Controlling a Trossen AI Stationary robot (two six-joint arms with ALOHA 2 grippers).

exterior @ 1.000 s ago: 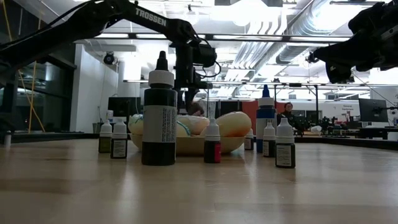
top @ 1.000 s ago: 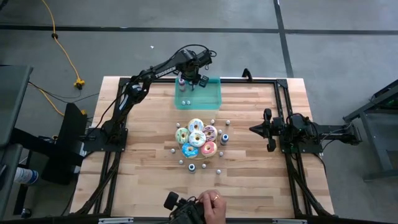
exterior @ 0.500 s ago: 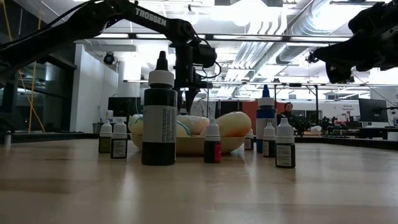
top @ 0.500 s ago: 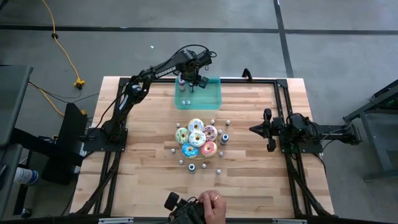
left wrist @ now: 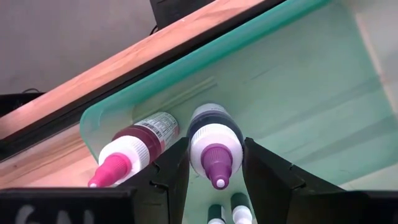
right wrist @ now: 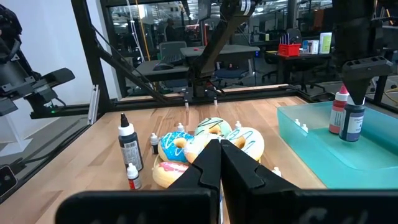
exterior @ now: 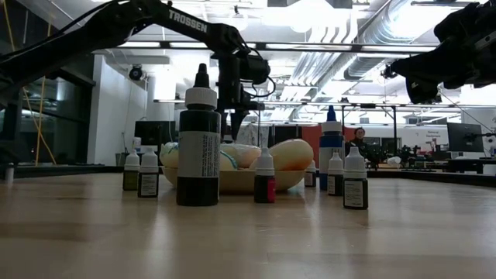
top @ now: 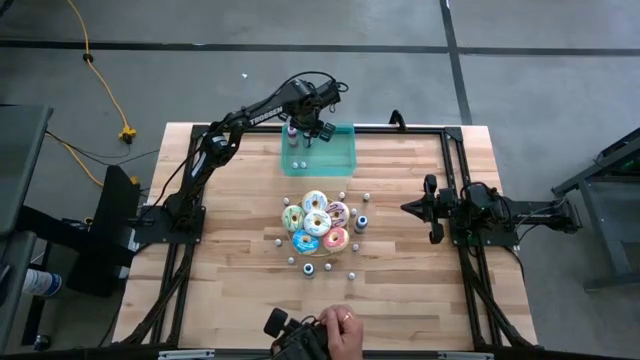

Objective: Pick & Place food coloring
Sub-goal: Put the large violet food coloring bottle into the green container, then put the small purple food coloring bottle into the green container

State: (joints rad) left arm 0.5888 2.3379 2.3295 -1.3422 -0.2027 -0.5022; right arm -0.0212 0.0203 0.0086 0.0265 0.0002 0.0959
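The left gripper (left wrist: 214, 171) hangs over the far corner of the teal tray (top: 338, 158), fingers (left wrist: 169, 174) slightly apart around an upright purple-capped bottle (left wrist: 214, 140); a thin gap shows on each side. A pink-capped bottle (left wrist: 134, 149) stands beside it in the tray. Nothing visibly differs from half a second earlier. The right wrist view shows the right gripper (right wrist: 220, 163), near the donuts (top: 315, 222), fingers pressed together and holding nothing. The low view shows more small bottles (exterior: 342, 180) around those donuts.

- Two small bottles (left wrist: 224, 213) are cut off by the lower edge of the left wrist frame.
- In the high view, the smallest bottles (top: 299, 165) in the tray (top: 340, 160) are too small to tell colours.
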